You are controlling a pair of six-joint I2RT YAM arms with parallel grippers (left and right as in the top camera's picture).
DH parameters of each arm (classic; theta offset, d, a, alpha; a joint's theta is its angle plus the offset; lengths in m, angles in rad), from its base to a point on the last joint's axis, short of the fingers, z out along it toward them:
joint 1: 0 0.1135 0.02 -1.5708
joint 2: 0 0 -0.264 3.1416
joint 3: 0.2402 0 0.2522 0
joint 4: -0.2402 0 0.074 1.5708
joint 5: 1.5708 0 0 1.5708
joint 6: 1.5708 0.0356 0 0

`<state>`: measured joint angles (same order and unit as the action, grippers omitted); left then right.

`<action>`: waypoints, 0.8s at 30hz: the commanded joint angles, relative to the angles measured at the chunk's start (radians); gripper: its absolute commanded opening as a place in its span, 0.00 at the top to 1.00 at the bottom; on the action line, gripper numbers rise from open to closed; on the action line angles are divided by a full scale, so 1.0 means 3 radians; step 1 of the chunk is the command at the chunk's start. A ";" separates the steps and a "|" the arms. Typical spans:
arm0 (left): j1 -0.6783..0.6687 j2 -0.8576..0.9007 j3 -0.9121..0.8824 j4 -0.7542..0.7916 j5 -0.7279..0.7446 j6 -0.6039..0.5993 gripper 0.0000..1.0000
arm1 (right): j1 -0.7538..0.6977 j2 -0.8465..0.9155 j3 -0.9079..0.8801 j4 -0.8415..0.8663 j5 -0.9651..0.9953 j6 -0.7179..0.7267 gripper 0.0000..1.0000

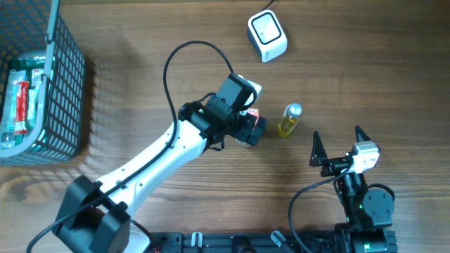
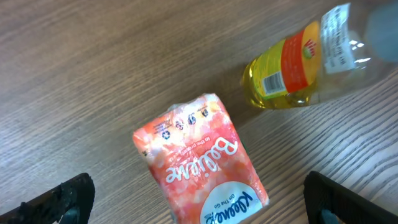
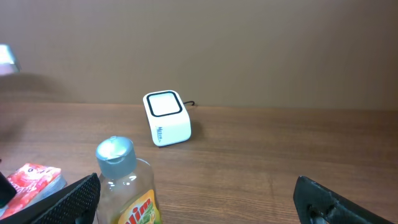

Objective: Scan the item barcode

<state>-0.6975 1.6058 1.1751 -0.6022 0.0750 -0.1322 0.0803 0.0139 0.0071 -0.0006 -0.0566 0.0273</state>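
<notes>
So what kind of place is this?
Likely a mock shop checkout on a wooden table: a white barcode scanner, a wire basket of packaged goods, and a tissue pack and yellow bottle waiting.

Soft, even light, faint shadows on the table (image 1: 140, 28), bottle (image 2: 286, 68) blurred toward its cap.

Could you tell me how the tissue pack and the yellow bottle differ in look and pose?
The tissue pack is a soft orange-pink packet lying flat; the yellow bottle is clear plastic with a silver cap, standing upright. Both rest on the wooden table, ungripped.
</notes>
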 commanded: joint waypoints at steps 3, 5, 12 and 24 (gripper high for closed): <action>0.0004 0.0146 0.0004 0.0001 0.0062 0.0053 0.00 | -0.0010 -0.0009 -0.0006 0.0008 -0.0039 -0.0027 0.00; 0.0004 0.0168 0.0004 0.0001 0.0064 0.0052 0.00 | -0.0010 -0.0009 -0.0006 0.0008 -0.0039 -0.0028 0.00; -0.0056 0.0360 0.0003 0.0070 0.0111 -0.0058 0.00 | -0.0010 -0.0009 -0.0006 0.0008 -0.0039 -0.0029 0.00; -0.0084 0.0614 0.0004 0.0178 0.0034 -0.0060 0.22 | -0.0010 -0.0009 -0.0006 0.0008 -0.0039 -0.0028 0.00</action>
<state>-0.7181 1.7775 1.1751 -0.5529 0.0914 -0.1474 0.0803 0.0139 0.0071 -0.0006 -0.0566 0.0273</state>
